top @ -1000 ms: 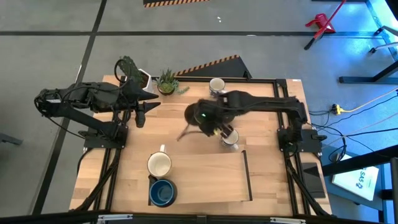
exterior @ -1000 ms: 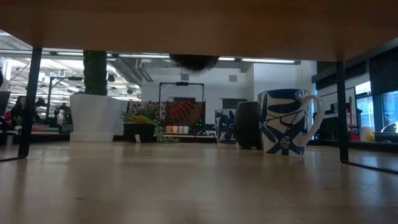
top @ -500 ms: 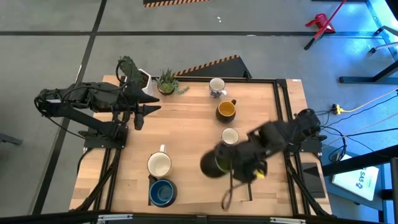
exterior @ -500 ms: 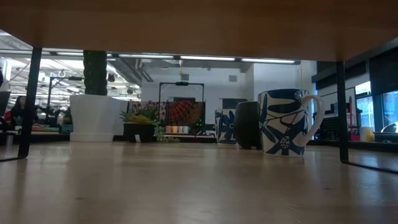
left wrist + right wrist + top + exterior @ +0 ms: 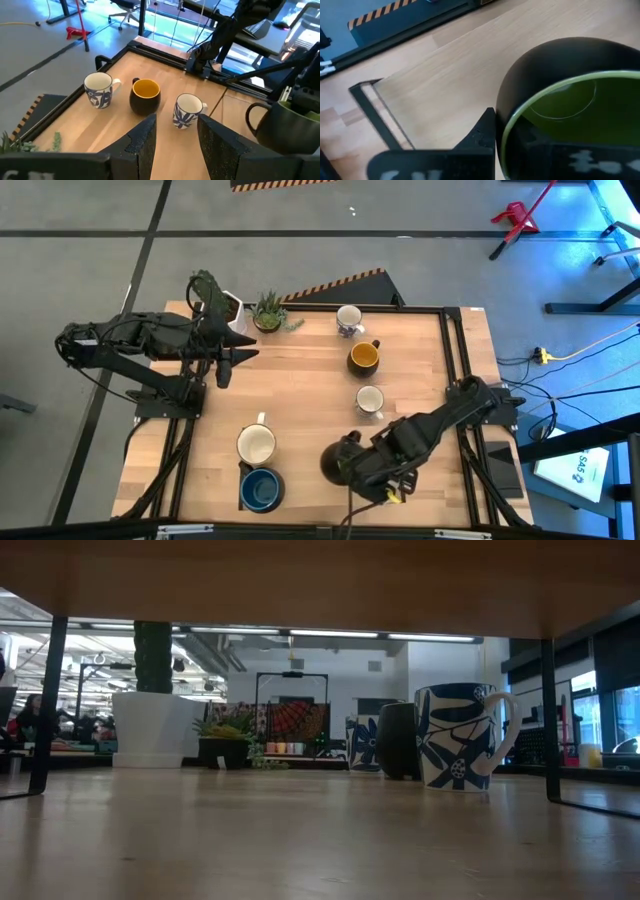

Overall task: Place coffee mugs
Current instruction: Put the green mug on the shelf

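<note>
Right claw (image 5: 500, 145) clamps round, glossy green-lined mug (image 5: 560, 100).

The right gripper (image 5: 385, 480), clamped on the green mug (image 5: 338, 463), now sits at the table's (image 5: 300, 380) near edge, having swung from its centre.

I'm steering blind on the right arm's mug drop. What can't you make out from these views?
- Right gripper jaws, right wrist view: the green mug covers where they pinch its rim.
- Green mug's base, high view: the right arm hides whether it touches the table.
- Blue mug and cream mug: absent from the low view.
</note>
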You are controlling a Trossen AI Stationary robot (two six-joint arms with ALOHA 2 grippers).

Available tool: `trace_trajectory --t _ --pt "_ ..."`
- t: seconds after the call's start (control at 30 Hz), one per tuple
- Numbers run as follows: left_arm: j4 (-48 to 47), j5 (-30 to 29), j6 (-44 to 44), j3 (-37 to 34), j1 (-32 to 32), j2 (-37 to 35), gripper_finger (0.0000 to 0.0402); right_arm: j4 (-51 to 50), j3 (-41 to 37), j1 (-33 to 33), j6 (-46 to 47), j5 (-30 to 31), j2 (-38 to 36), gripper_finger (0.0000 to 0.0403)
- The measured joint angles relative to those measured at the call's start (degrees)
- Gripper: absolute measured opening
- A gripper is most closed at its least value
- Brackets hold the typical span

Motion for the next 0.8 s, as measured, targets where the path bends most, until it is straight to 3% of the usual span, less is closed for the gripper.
trace_trajectory --t 0.4,0.8 --pt "0.0 3.0 0.0 0.0 0.0 0.0 0.0137 1.4 0.0 1.5 2.8 -5.5 0.6 0.0" --pt "0.0 2.9 0.0 0.0 0.0 0.0 0.0137 0.0 0.0 1.8 2.8 -6.0 0.8 0.0006"
